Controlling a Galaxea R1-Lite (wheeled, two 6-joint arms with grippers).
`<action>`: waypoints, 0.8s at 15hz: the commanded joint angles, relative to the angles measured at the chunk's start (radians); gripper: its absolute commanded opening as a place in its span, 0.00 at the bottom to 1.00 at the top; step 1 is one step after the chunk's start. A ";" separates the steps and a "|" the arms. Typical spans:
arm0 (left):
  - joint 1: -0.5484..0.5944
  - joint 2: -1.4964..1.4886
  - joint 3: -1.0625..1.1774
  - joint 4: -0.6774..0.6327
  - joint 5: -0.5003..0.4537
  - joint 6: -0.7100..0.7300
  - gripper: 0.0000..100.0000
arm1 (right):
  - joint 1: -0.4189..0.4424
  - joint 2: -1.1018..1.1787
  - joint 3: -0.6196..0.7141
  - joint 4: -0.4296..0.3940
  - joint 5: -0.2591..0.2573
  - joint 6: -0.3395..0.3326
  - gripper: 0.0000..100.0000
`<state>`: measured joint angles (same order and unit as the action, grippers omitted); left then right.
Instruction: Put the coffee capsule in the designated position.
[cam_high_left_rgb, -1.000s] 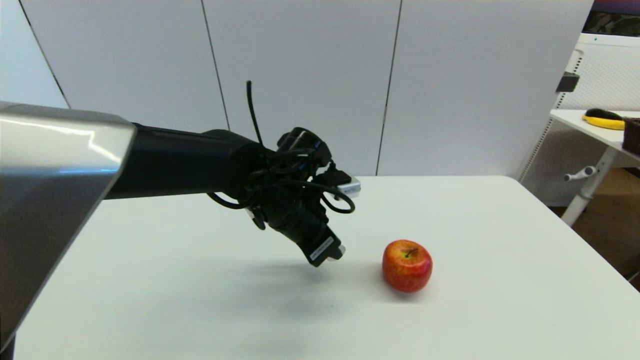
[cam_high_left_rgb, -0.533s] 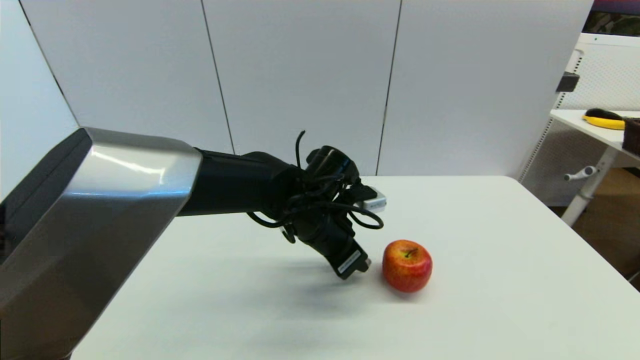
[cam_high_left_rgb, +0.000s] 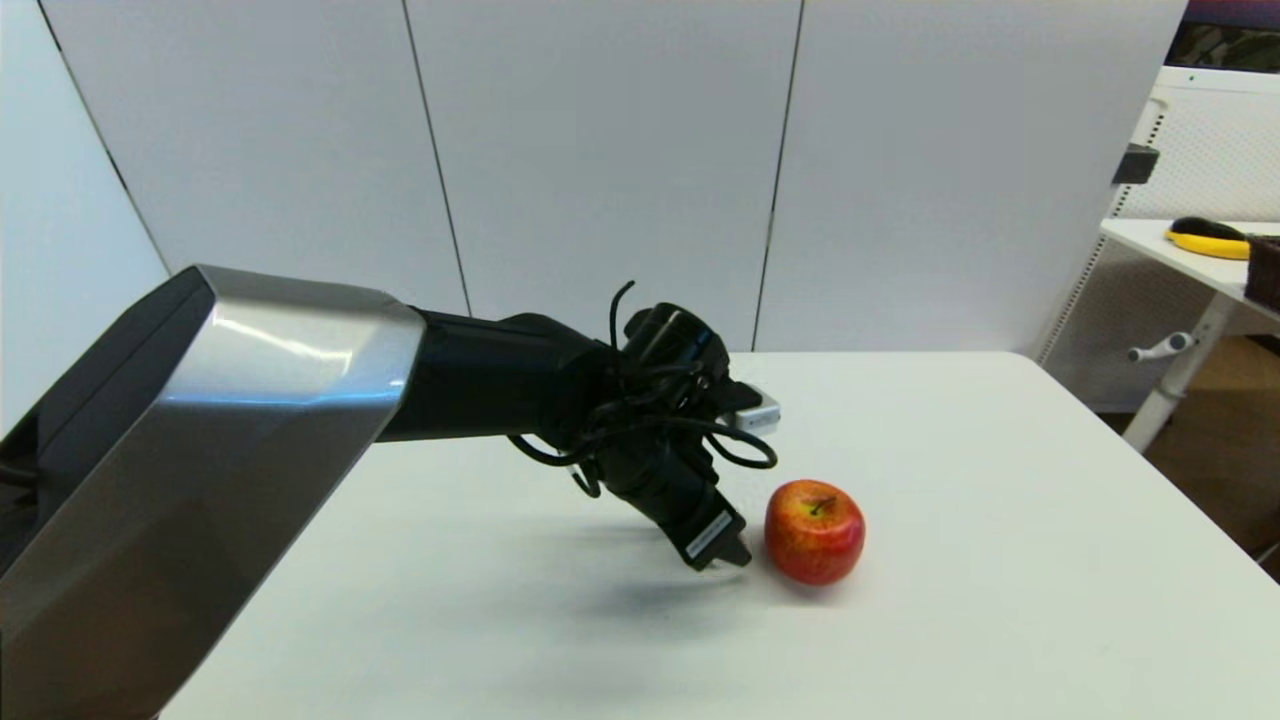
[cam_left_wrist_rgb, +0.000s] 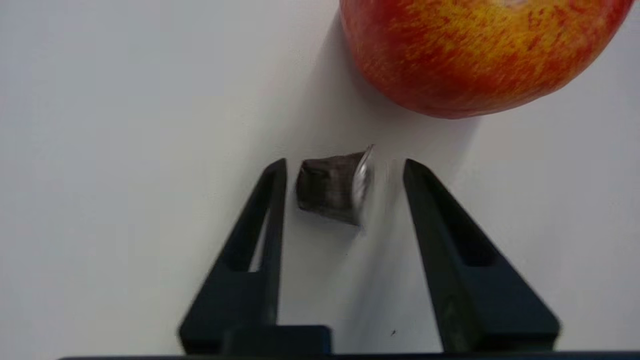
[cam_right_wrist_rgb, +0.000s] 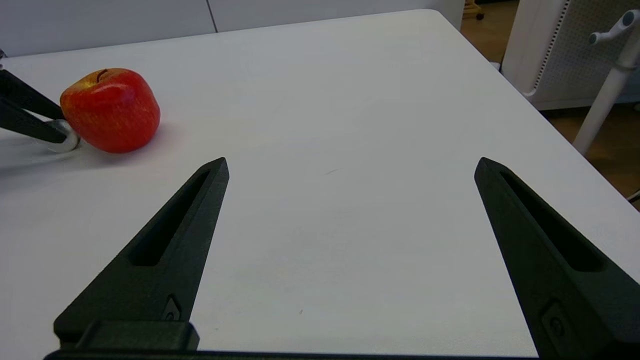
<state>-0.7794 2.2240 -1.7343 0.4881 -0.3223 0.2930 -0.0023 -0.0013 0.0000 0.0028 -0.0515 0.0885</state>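
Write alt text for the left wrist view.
The left gripper has its two black fingers open around a small silver coffee capsule lying on its side on the white table. A red-yellow apple sits close beyond the fingertips.

The coffee capsule (cam_left_wrist_rgb: 334, 192) is a small silvery metal piece with a dull grey-brown tapered body and a thin shiny rim. It lies on its side on the white table (cam_left_wrist_rgb: 125, 100), rim end turned to the right in the left wrist view, and just beside the apple, not touching. From the right wrist view its bright curved edge (cam_right_wrist_rgb: 64, 142) shows low against the apple's base.
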 joint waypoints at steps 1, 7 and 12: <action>-0.001 -0.017 0.001 0.007 -0.001 0.002 1.00 | 0.001 0.001 0.000 0.000 -0.001 0.000 1.00; 0.046 -0.310 0.125 0.136 0.109 -0.035 1.00 | 0.001 0.001 0.000 0.000 -0.001 0.000 1.00; 0.239 -0.695 0.524 0.044 0.183 -0.031 1.00 | -0.001 0.001 0.000 0.000 -0.001 0.000 1.00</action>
<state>-0.6632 1.8040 -1.4440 0.5998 -0.1596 0.2602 -0.0017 -0.0013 0.0000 0.0032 -0.0515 0.0885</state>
